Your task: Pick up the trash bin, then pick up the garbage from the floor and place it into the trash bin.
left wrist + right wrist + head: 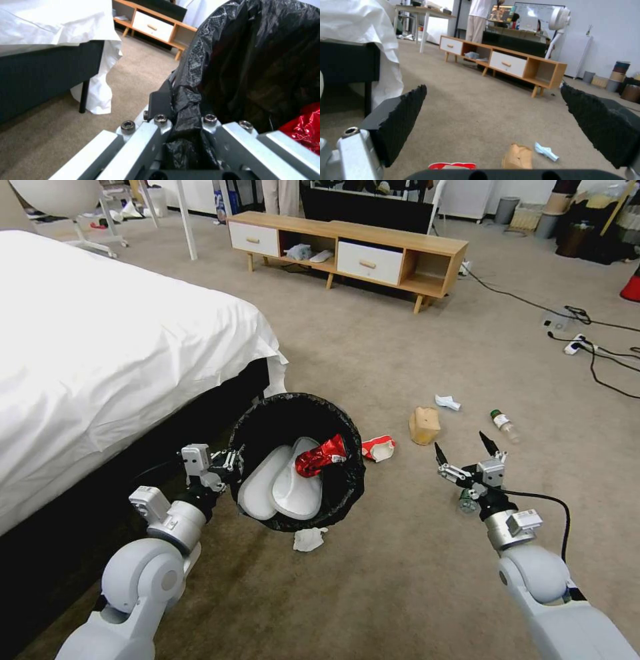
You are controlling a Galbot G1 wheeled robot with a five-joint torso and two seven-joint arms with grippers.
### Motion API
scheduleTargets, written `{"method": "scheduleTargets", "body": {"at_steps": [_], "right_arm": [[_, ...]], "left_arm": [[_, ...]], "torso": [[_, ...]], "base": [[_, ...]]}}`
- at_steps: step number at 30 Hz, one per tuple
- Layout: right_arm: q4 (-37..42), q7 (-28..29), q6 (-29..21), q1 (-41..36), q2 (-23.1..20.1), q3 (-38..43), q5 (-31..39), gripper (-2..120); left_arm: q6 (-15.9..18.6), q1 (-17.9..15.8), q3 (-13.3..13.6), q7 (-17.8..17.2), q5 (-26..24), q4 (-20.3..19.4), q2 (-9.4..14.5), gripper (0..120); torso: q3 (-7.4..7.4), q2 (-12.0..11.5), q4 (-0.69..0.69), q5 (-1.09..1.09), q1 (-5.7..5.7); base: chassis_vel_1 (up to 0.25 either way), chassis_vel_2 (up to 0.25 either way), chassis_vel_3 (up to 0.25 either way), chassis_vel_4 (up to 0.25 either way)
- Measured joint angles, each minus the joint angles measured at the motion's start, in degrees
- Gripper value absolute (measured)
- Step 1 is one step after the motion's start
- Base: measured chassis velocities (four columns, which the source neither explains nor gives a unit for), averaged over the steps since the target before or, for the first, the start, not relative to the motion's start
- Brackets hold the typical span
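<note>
Head view sets the white-sheeted bed point(100, 353) from nine to eleven o'clock, its corner just beside the trash bin point(347, 487), which hangs tilted at centre, black liner showing, two flat white slippers point(283, 490) and a red crushed can point(320, 455) inside. Left gripper point(230, 461), at the bin's nine o'clock, is clenched on its lined rim. Right gripper point(468, 447), at four o'clock, hovers with jaws spread wide. Brown paper bag point(424, 425), red-white paper cup point(379, 448), bottle point(505, 425) and white tissue point(309, 539) lie on the carpet.
</note>
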Motion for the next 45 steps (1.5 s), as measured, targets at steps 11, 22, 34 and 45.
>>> {"method": "scheduleTargets", "body": {"at_steps": [11,22,34,45], "right_arm": [[-0.68,-0.01,0.05,0.35,0.10,-0.45,-0.15,100],[-1.12,-0.03,0.11,0.65,0.08,-0.78,-0.16,100],[-1.52,-0.01,0.11,1.28,0.15,-1.33,-0.14,100],[-1.52,-0.01,0.11,1.16,0.03,-1.27,-0.10,100]], "left_arm": [[0.00,-0.42,0.22,-0.06,0.03,0.26,-0.33,3],[-0.01,-0.38,0.33,-0.10,-0.07,0.11,-0.36,3],[-0.01,-0.10,0.08,-0.12,-0.17,-0.11,-0.42,3],[-0.01,0.10,0.34,-0.14,-0.04,-0.46,-0.50,3]], "torso": [[0.00,0.00,0.00,0.00,0.00],[0.00,0.00,0.00,0.00,0.00],[0.00,0.00,0.00,0.00,0.00],[0.00,0.00,-0.01,0.00,0.00]], "base": [[0.000,0.000,0.000,0.000],[0.000,0.000,0.000,0.000],[0.000,0.000,0.000,0.000],[0.000,0.000,0.000,0.000]]}}
